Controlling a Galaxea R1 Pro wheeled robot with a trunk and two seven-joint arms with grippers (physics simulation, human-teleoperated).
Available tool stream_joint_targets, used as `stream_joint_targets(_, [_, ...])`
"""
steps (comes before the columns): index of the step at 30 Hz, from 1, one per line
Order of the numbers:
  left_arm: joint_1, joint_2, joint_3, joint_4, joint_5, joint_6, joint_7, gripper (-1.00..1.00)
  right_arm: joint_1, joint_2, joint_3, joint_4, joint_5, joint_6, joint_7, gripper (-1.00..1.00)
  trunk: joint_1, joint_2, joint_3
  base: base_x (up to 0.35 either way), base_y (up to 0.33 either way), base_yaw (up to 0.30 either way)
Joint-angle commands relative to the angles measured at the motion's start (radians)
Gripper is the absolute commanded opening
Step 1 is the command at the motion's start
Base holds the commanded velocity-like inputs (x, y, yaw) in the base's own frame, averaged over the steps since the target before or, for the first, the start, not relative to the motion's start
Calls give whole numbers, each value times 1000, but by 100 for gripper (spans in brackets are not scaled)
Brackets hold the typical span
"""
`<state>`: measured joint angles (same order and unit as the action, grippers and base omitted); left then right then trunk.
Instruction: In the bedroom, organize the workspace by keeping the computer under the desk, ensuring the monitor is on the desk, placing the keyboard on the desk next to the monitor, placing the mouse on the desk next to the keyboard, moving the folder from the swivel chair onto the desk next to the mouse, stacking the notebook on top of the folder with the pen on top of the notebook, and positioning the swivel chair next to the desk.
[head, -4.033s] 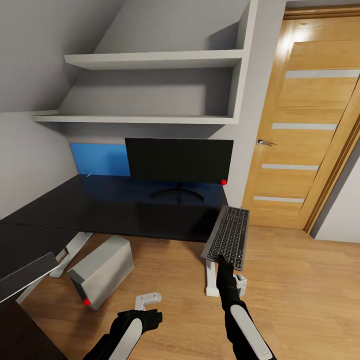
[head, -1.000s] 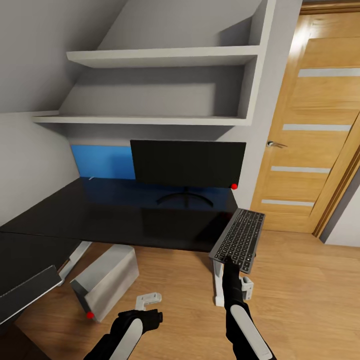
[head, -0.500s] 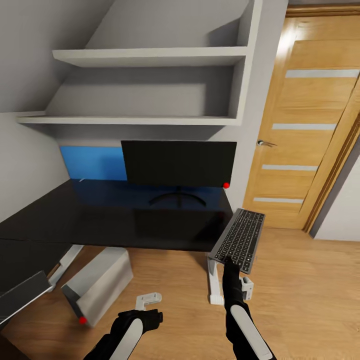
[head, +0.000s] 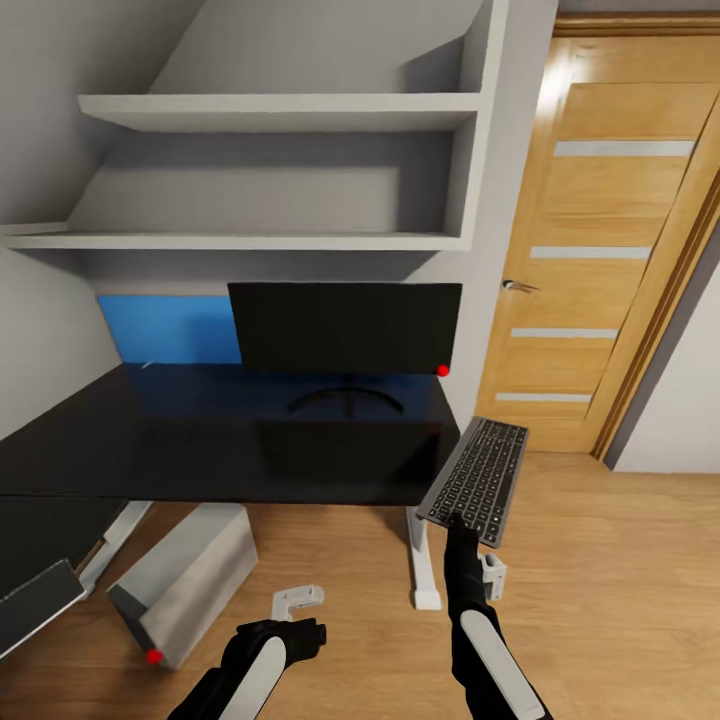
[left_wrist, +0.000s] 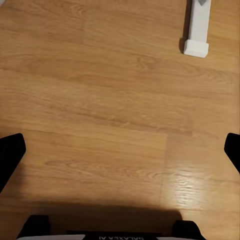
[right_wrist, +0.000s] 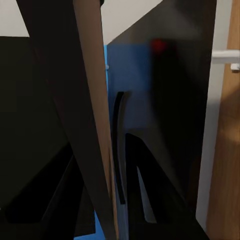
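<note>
The keyboard (head: 476, 481), lower right of centre, sits clamped by its near edge in the right hand (head: 459, 523), past the table (head: 200, 440) corner. The view has swung rightward since earlier; keyboard unchanged. Left hand (head: 296, 600) spread wide, low.

- Two grey wall shelves (head: 280, 110), one above the other, span the upper left of the frame.
- A light wooden door (head: 600, 250) with frosted horizontal strips and a metal handle (head: 517, 286) stands at right.
- Wooden plank floor (head: 600, 580) covers the bottom.
</note>
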<state>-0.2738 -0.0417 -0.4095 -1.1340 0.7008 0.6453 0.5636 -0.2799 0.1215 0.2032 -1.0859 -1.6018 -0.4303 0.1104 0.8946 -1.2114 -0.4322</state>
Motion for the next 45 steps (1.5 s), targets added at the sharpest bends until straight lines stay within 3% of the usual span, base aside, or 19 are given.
stream_joint_targets(1, [-1,0,-2,-1,11,1,10,100,-1,0,2,1,-10,-5,7,-100,0,-1,-1,23,30,0])
stream_joint_targets(22, [-1,1,-2,-1,9,0,10,100,-1,0,6,2,-8,-4,7,-100,0,-1,-1,-2,94,0])
stream_joint_targets(41, [-1,0,-4,-1,9,2,12,100,-1,2,14,2,-5,-1,9,-100,0,-1,-1,-1,4,0])
stream_joint_targets(45, [-1,-8,-9,-1,8,1,12,100,-1,2,59,3,-4,-1,9,-100,0,-1,-1,0,0,0])
